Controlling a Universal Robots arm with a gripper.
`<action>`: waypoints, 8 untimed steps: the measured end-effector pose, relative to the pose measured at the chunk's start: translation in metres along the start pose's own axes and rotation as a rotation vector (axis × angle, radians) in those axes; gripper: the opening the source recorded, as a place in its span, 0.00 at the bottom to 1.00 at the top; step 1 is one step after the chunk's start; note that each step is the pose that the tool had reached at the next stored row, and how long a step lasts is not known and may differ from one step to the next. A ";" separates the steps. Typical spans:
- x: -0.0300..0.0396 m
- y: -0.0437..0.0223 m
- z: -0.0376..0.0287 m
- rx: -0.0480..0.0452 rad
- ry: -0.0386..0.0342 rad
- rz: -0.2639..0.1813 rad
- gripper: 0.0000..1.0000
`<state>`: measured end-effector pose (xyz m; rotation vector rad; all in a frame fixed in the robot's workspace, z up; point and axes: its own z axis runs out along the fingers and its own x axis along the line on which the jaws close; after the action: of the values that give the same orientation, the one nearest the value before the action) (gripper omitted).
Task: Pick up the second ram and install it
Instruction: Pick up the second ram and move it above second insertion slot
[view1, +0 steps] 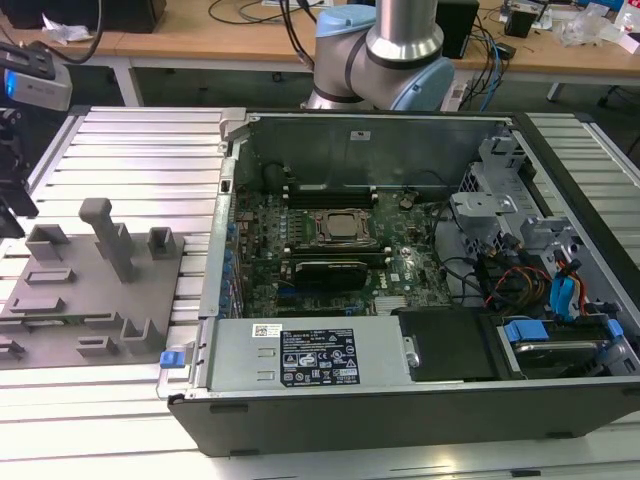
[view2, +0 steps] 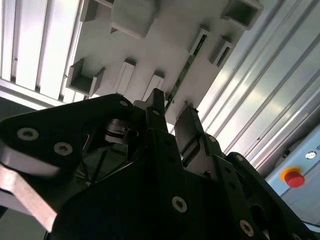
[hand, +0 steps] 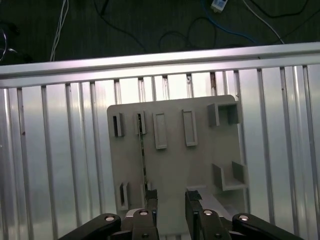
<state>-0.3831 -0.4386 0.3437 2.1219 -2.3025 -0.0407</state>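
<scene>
One second ram (hand: 143, 160) stands on edge in the gray slotted fixture (hand: 200, 150) on the ribbed tabletop (hand: 60, 150). Its end nearest the tool (hand: 171, 207) is hidden behind one of two fingers (hand: 151, 202). Tool released, gripping nothing.

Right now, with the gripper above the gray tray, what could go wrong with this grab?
The green memory stick stands thin and on edge in the tray. In the first wrist view it lines up nearer one finger than the gap of the open gripper, so a descent might hit its edge or grip it crooked.
</scene>
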 end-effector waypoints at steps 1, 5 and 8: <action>0.0000 0.0000 0.0013 0.0000 -0.0001 0.000 0.36; 0.0001 -0.0001 0.0035 0.0000 -0.0001 0.000 0.36; 0.0001 -0.0001 0.0056 0.0000 -0.0001 0.000 0.36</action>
<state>-0.3831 -0.4386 0.3381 2.1220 -2.3025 -0.0408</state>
